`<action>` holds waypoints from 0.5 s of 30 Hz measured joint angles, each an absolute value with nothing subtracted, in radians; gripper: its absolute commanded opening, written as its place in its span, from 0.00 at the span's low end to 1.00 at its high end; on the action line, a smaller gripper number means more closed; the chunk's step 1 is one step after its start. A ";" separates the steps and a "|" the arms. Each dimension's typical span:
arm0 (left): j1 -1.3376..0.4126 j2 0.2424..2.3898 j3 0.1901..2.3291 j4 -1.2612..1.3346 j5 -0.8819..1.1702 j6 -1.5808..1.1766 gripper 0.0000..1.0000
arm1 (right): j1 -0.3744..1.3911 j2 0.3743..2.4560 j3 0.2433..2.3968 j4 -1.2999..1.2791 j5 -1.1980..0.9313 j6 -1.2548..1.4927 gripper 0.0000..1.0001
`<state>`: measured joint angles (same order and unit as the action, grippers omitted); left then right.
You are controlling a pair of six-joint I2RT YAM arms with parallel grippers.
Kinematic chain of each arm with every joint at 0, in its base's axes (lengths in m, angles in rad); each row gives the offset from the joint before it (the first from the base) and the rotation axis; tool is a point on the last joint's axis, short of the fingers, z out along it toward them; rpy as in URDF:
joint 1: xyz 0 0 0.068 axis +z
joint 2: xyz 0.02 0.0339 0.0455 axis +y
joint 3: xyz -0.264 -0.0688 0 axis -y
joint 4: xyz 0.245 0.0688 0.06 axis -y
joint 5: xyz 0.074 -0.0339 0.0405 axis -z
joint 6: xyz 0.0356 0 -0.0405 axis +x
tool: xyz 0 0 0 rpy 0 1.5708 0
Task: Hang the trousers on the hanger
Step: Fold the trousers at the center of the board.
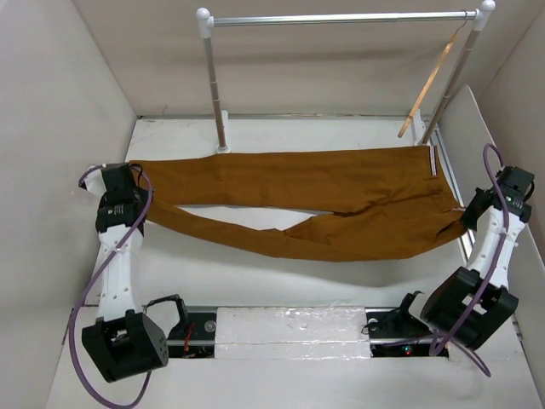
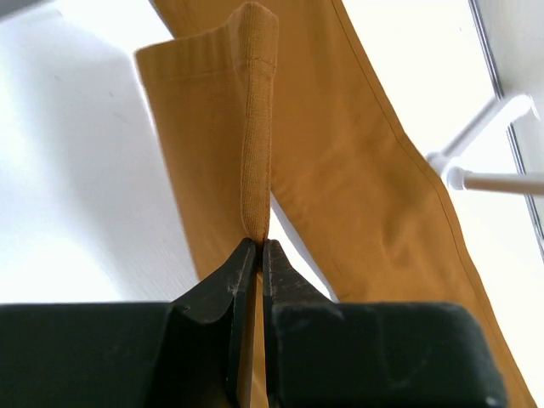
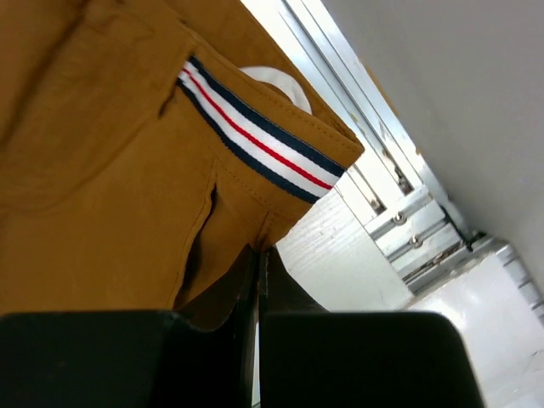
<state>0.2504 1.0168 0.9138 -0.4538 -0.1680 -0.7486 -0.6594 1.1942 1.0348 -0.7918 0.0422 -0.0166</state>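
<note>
The rust-brown trousers (image 1: 324, 200) lie stretched across the table, legs to the left, waist to the right. My left gripper (image 1: 128, 194) is shut on the hem of a trouser leg (image 2: 255, 136), which stands up folded between the jaws (image 2: 258, 246). My right gripper (image 1: 467, 223) is shut on the waist edge of the trousers (image 3: 170, 187) below the red, white and blue striped band (image 3: 255, 136). The light-tan wooden hanger (image 1: 430, 83) hangs by its hook from the right end of the rail, far from both grippers.
A silver rail (image 1: 341, 19) on two posts with white joints spans the back of the table; its left post (image 1: 217, 94) stands just behind the trousers. White walls enclose the table on three sides. A metal track (image 3: 399, 212) runs along the right edge.
</note>
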 measured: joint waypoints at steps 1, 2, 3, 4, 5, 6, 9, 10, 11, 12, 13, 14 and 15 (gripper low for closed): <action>0.250 1.031 0.926 -0.455 -0.181 -0.748 0.00 | -0.644 1.198 1.051 -0.796 0.041 -0.024 0.00; 0.250 1.045 0.940 -0.460 -0.196 -0.748 0.00 | -0.628 1.201 1.065 -0.797 0.040 -0.031 0.00; 0.250 1.060 0.954 -0.463 -0.210 -0.747 0.00 | -0.612 1.206 1.078 -0.797 0.040 -0.035 0.00; 0.250 1.076 0.968 -0.466 -0.223 -0.747 0.00 | -0.600 1.212 1.088 -0.797 0.038 -0.036 0.00; 0.250 1.091 0.980 -0.467 -0.234 -0.747 0.00 | -0.575 1.223 1.107 -0.794 0.036 -0.038 0.00; 0.252 1.110 0.996 -0.474 -0.250 -0.748 0.00 | -0.553 1.239 1.127 -0.796 0.034 -0.038 0.00; 0.256 1.170 1.046 -0.485 -0.288 -0.748 0.00 | -0.491 1.325 1.225 -0.785 0.024 -0.038 0.00; 0.257 1.187 1.060 -0.484 -0.301 -0.748 0.00 | -0.473 1.357 1.261 -0.780 0.019 -0.038 0.00; 0.257 1.202 1.073 -0.485 -0.316 -0.748 0.00 | -0.451 1.401 1.309 -0.770 0.014 -0.038 0.00; 0.259 1.216 1.085 -0.484 -0.329 -0.748 0.00 | -0.434 1.438 1.343 -0.756 0.010 -0.038 0.00; 0.260 1.227 1.096 -0.484 -0.342 -0.748 0.00 | -0.418 1.477 1.383 -0.744 0.007 -0.038 0.00; 0.263 1.235 1.105 -0.485 -0.355 -0.748 0.00 | -0.403 1.518 1.422 -0.732 -0.001 -0.037 0.00; 0.264 1.238 1.110 -0.487 -0.361 -0.748 0.00 | -0.391 1.554 1.454 -0.717 -0.009 -0.037 0.00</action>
<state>0.2642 1.2381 1.1099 -0.4870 -0.3611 -0.7479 -0.3908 1.5543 1.4544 -0.7174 -0.0093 -0.0372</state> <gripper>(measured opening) 0.009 0.024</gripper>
